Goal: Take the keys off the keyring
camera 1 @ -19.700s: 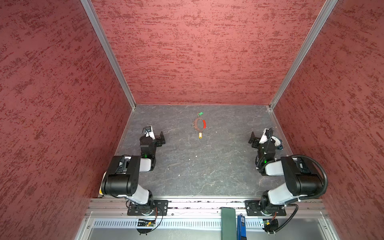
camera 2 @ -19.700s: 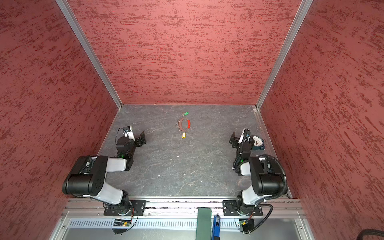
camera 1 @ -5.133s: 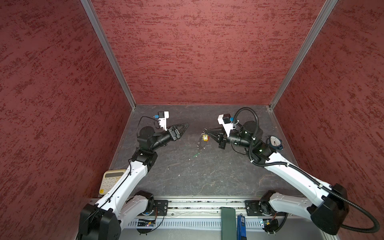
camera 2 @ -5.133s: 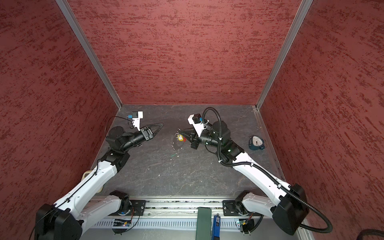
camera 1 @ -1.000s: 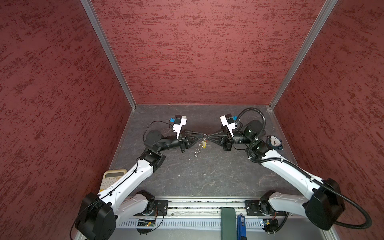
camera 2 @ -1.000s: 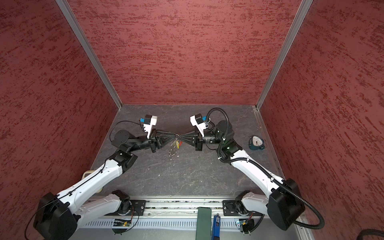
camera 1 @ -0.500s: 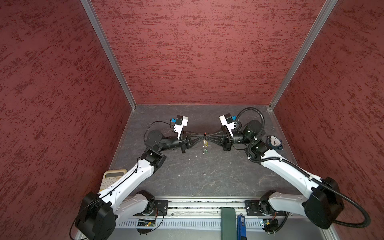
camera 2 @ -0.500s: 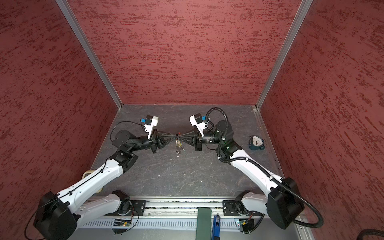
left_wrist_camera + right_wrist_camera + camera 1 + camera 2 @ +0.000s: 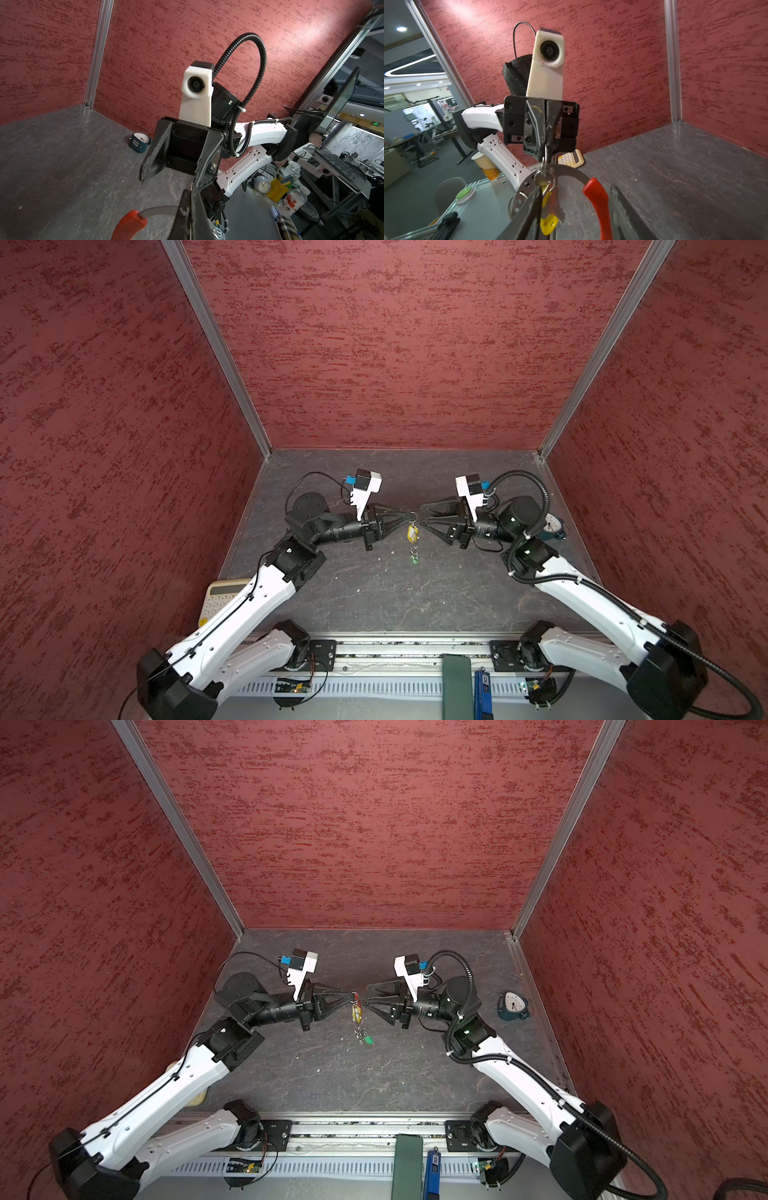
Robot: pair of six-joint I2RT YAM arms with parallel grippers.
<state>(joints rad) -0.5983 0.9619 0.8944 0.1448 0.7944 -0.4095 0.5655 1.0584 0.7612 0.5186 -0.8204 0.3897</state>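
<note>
The keyring (image 9: 566,172), a flat metal band with a red sleeve (image 9: 598,199), hangs in the air between the two arms. My left gripper (image 9: 410,515) is shut on it at the top, its fingers (image 9: 545,143) pinching a thin ring of it. A yellow key (image 9: 412,532) dangles just under that grip. The green key (image 9: 368,1040) hangs lowest, below a short string of small rings. My right gripper (image 9: 422,515) faces the left one with its jaws open; in the right wrist view they stand on either side of the sleeve and the yellow key (image 9: 548,224) without holding them.
A cream calculator (image 9: 224,597) lies at the floor's front left, partly under the left arm. A small teal clock (image 9: 513,1006) lies at the right by the right arm's elbow. Red walls close in the dark floor (image 9: 374,597) on three sides.
The right gripper has opened and let go of the keyring. The left gripper has shut on it and now holds it alone; the keys hang a little further right.
</note>
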